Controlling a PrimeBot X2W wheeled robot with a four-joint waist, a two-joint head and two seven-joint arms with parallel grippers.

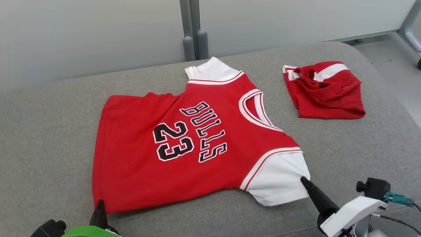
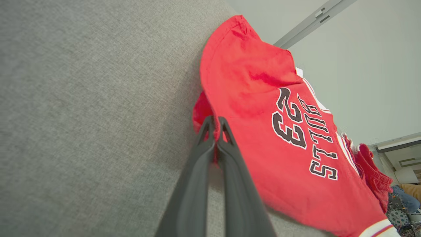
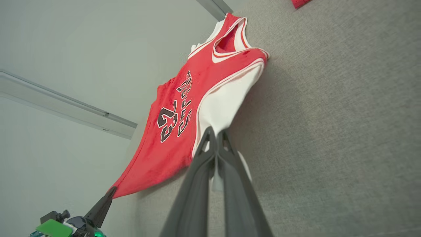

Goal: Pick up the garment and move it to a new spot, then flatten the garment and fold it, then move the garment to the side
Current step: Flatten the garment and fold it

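Note:
The garment is a red jersey with white sleeves and black "BULLS 23" lettering, spread mostly flat on the grey padded surface. My left gripper is at its near left hem corner. In the left wrist view that gripper is shut with red cloth pinched at its tips. My right gripper is at the edge of the near white sleeve. In the right wrist view this gripper is shut on the white sleeve cloth, and the left gripper shows at the hem corner.
A second red piece of clothing with a white stripe lies crumpled at the back right of the surface. A pale wall with a grey upright post runs behind. The surface's rounded edge drops to the floor at the right.

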